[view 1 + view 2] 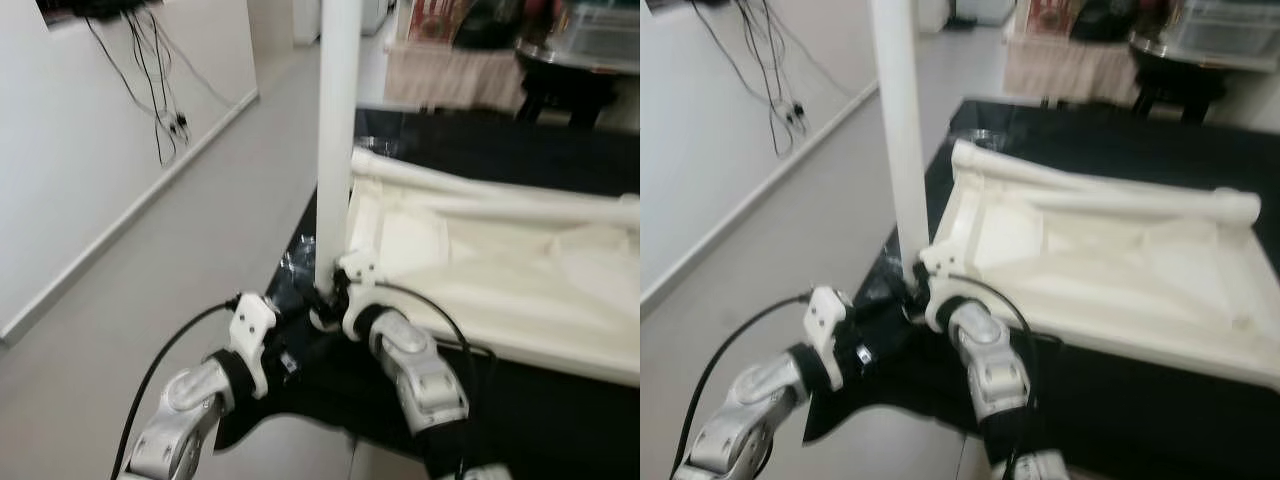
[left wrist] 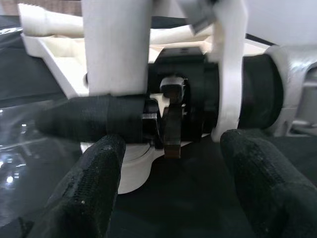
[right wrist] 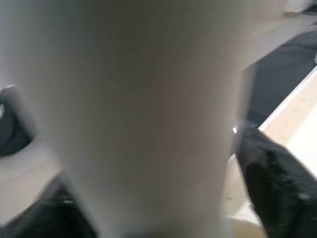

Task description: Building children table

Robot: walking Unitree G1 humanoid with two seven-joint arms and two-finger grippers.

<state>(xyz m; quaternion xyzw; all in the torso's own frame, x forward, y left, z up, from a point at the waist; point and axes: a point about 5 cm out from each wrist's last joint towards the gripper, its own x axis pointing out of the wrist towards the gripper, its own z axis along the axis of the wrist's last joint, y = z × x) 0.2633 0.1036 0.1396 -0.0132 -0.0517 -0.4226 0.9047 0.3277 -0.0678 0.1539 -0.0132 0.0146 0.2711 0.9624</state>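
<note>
A white children's table top [image 1: 500, 270] lies upside down on a black mat [image 1: 520, 150]. A white table leg [image 1: 338, 130] stands upright at its near left corner. My right gripper [image 1: 325, 300] is shut on the foot of this leg; in the right wrist view the leg [image 3: 138, 109] sits between the black fingers [image 3: 267, 188]. My left gripper [image 2: 181, 188] hovers open just left of the leg's base, its fingertips [image 2: 99, 183] apart and pointing at the leg [image 2: 116, 49] and the right gripper. A second white leg [image 1: 480, 195] lies along the table's far side.
Crumpled clear plastic [image 1: 295, 265] lies on the mat by the corner. Grey floor [image 1: 150, 270] runs along the left to a white wall with hanging cables [image 1: 155, 90]. A cloth-covered table [image 1: 450, 75] and a dark stool [image 1: 565, 90] stand beyond the mat.
</note>
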